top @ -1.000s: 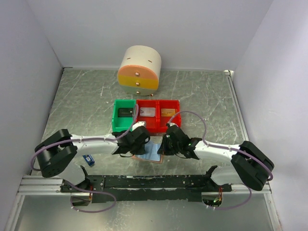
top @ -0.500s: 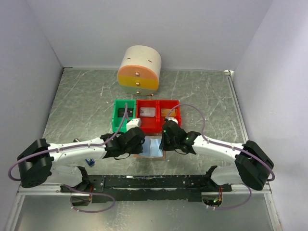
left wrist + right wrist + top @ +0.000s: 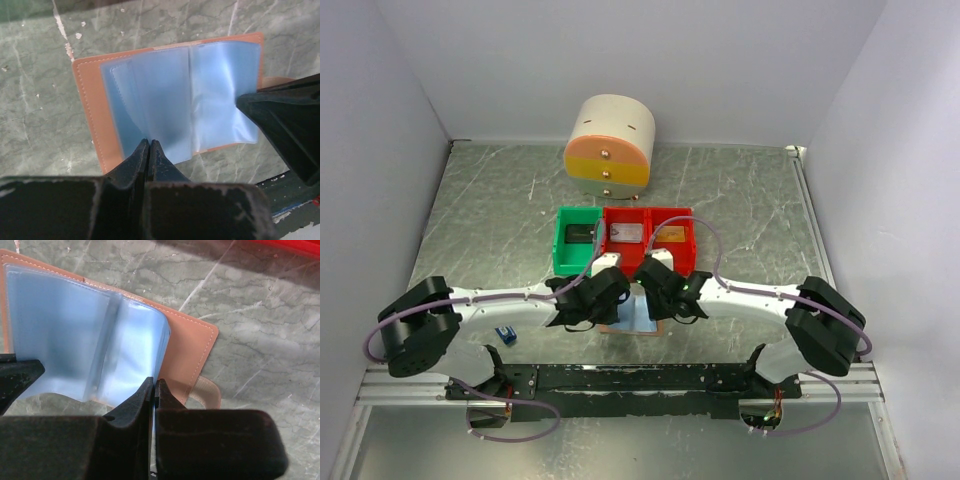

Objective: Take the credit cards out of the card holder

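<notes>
The card holder [image 3: 638, 314] lies open on the table between my two grippers, tan-brown with pale blue plastic sleeves. In the left wrist view the holder [image 3: 90, 115] lies flat, and my left gripper [image 3: 149, 143] is shut with its tips over the sleeves' near edge. In the right wrist view my right gripper [image 3: 153, 385] is shut on the edge of a blue sleeve of the holder [image 3: 192, 347], which curls up off the cover. I cannot make out a credit card inside the sleeves. In the top view the left gripper [image 3: 613, 308] and right gripper [image 3: 652, 304] meet over the holder.
A green bin [image 3: 561, 252] and two red bins [image 3: 692, 252] stand just behind the holder; a silvery card [image 3: 627, 233] lies in one red bin. A round drawer unit [image 3: 609, 146] stands at the back. A small blue-and-black gadget [image 3: 503, 334] lies at the near left.
Both grippers have stayed over the holder. The right gripper turned while staying shut on a sleeve. The left arm's elbow swung out and came back.
</notes>
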{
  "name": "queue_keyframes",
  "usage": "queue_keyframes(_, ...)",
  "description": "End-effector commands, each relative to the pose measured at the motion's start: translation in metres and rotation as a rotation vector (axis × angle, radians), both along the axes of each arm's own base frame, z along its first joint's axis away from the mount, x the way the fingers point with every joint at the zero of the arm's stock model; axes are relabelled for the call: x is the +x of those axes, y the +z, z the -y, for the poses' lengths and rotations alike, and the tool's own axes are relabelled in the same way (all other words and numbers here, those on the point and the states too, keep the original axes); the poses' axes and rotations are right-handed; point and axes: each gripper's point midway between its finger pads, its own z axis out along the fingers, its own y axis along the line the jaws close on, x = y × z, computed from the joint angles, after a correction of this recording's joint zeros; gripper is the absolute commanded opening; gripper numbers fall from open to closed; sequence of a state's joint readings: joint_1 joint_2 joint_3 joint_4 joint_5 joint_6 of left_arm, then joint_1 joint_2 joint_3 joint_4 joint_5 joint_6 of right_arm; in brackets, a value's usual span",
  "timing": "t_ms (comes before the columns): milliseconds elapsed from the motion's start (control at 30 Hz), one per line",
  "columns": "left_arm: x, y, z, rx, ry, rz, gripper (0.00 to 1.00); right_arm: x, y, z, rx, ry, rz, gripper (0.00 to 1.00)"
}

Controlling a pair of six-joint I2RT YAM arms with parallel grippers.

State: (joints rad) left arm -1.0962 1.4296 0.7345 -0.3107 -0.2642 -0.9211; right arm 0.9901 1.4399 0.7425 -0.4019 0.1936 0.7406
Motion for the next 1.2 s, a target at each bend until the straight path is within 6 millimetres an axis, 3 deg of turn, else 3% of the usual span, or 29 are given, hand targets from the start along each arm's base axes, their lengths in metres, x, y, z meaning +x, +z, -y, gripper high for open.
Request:
queue_keyframes(0,-0.002,0.014,0.018,-0.084,-0.054,0.012,0.07,-0.001,0.005,-0.016,0.093,0.02,0.013,0.0)
queue_keyframes(100,-0.001,0.018,0.013,-0.067,-0.035,0.02,0.07,-0.003,0.012,-0.019,0.151,0.015,0.018,0.03)
queue_keyframes(167,0.0,0.02,0.003,-0.046,-0.005,0.027,0.13,-0.002,0.015,-0.014,0.155,-0.001,0.029,0.09)
queue_keyframes(233,0.002,0.024,-0.008,-0.025,0.035,0.042,0.29,0.001,0.021,-0.002,0.136,-0.037,0.057,0.17)
queue_keyframes(267,0.002,0.026,-0.012,-0.028,0.042,0.052,0.4,0.003,0.028,0.003,0.139,-0.054,0.08,0.3)
queue_keyframes(367,0.0,0.041,-0.013,-0.093,0.035,0.08,0.61,0.008,0.05,0.011,0.182,-0.075,0.149,0.44)
queue_keyframes(500,-0.001,0.067,-0.012,-0.183,0.026,0.123,0.71,0.014,0.082,0.018,0.261,-0.097,0.237,0.51)
queue_keyframes(633,0.0,0.074,-0.028,-0.172,0.062,0.146,0.77,0.02,0.105,0.024,0.317,-0.112,0.298,0.54)
queue_keyframes(833,0.004,0.091,-0.044,-0.187,0.093,0.189,0.93,0.035,0.132,0.037,0.335,-0.151,0.429,0.56)
queue_keyframes(933,0.013,0.105,-0.051,-0.207,0.09,0.206,0.97,0.048,0.149,0.06,0.289,-0.195,0.54,0.72)
queue_keyframes(1000,0.027,0.116,-0.064,-0.183,0.104,0.211,0.98,0.062,0.161,0.081,0.256,-0.238,0.618,0.78)
queue_keyframes(1167,0.073,0.149,-0.125,-0.069,0.232,0.258,0.98,0.095,0.19,0.145,0.18,-0.348,0.701,0.81)
